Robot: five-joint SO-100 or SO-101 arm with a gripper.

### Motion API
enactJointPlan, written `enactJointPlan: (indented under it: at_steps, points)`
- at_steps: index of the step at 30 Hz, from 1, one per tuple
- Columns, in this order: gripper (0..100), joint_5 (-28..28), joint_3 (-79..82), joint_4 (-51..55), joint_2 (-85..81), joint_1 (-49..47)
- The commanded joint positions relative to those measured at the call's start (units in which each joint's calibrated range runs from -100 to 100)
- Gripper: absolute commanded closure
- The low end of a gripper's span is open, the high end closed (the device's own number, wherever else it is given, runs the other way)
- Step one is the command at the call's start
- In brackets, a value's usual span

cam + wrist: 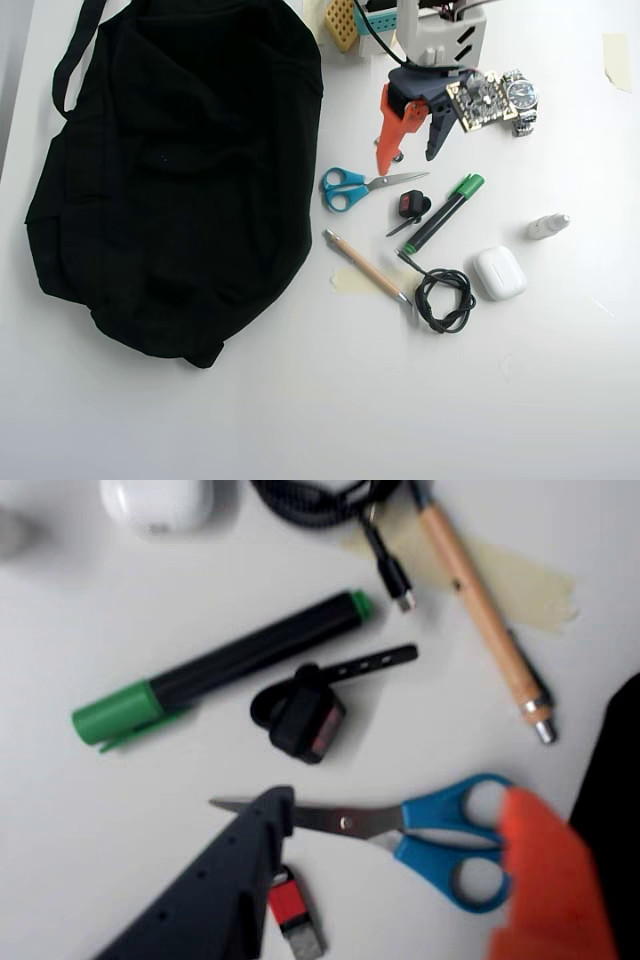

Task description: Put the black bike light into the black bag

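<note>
Jaws spread and empty on my gripper (408, 158), hanging over the scissors (350, 187). Only my overhead view shows the whole black bag (170, 180), at the left; the wrist view alone reveals a red-and-silver USB stick (296, 918). The black bike light (300, 718) lies just beyond the fingertips, beside the green marker (215, 670).

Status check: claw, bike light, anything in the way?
Claw open, empty, above scissors. Bike light on table between scissors and green marker. Black bag lies beside scissors.
</note>
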Motion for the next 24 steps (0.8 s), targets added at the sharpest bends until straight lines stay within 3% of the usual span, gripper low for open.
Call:
enactJointPlan:
  at_steps: [1, 11, 16, 24]
  points:
    - [65, 0.4, -2.3, -0.3, 2.4, 0.2]
    - [51, 0.6, -2.1, -0.9, 6.8, -3.6]
    - [52, -0.1, -2.6, -5.1, 12.2, -4.8]
    - [64, -0.1, -2.1, -15.7, 16.6, -3.4]
